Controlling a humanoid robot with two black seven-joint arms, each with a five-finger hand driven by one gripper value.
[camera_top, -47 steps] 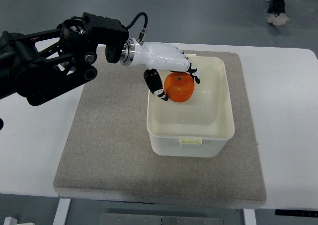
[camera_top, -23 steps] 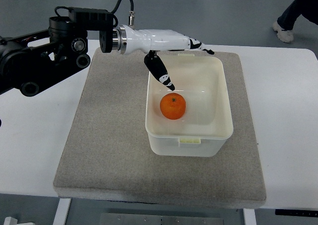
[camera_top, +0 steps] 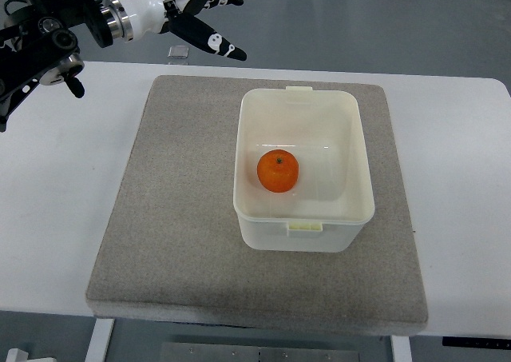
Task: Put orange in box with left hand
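An orange (camera_top: 278, 171) lies on the floor of the white plastic box (camera_top: 303, 232), left of its middle, stem dimple up. My left hand (camera_top: 211, 14) is raised at the top left of the view, well away from the box, fingers spread and holding nothing. Its black forearm (camera_top: 48, 34) comes in from the left edge. The right arm is out of view.
The box stands on a grey felt mat (camera_top: 176, 218) that covers most of the white table (camera_top: 463, 186). A small clear block (camera_top: 179, 53) lies on the table just beyond the mat's far edge.
The left hand let go of the orange, which dropped into the box. The hand then opened, lifted and drew back to the upper left. The person at the top right has left the view.
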